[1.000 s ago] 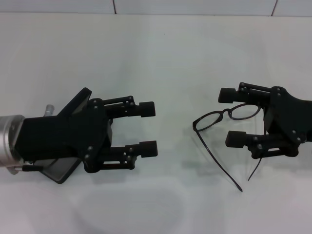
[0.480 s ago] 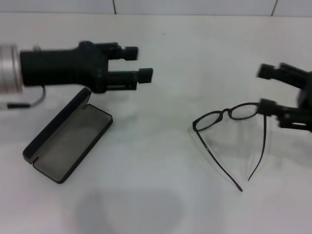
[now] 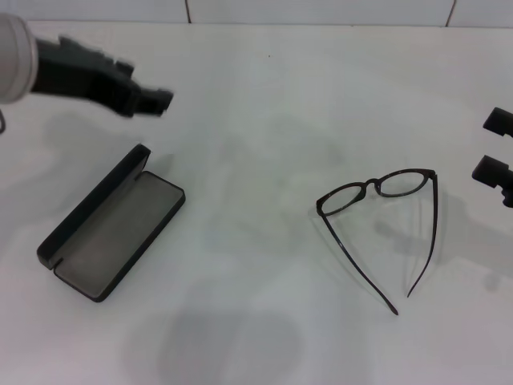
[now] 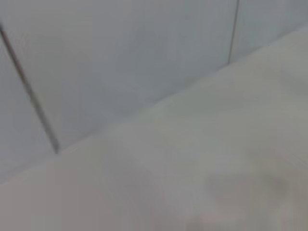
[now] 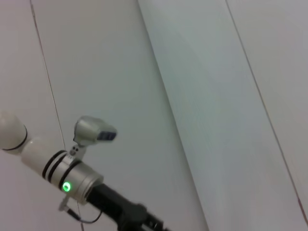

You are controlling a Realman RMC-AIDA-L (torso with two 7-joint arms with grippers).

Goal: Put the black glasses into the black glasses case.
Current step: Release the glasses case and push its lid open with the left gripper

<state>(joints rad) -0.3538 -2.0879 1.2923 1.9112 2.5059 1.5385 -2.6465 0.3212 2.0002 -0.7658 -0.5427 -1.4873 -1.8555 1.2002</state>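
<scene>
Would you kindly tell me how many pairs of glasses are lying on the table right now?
1: the black glasses lie unfolded on the table's right side; none hidden.

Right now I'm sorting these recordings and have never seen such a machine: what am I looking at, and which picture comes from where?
It is a robot with two arms, each ending in a gripper. The wide picture comes from a camera on its head, looking down at a white table. The other two come from cameras on its wrists; at present they show wall panels, the left one also part of the table, and the right wrist view also catches the other arm.

On the table lie the black glasses, temple arms unfolded, and to their left the black glasses case, lying open with its grey lining showing.

The left gripper hangs above the table beyond the case. The right gripper, fingers apart, sits at the right edge, beside the glasses. Neither holds anything.
</scene>
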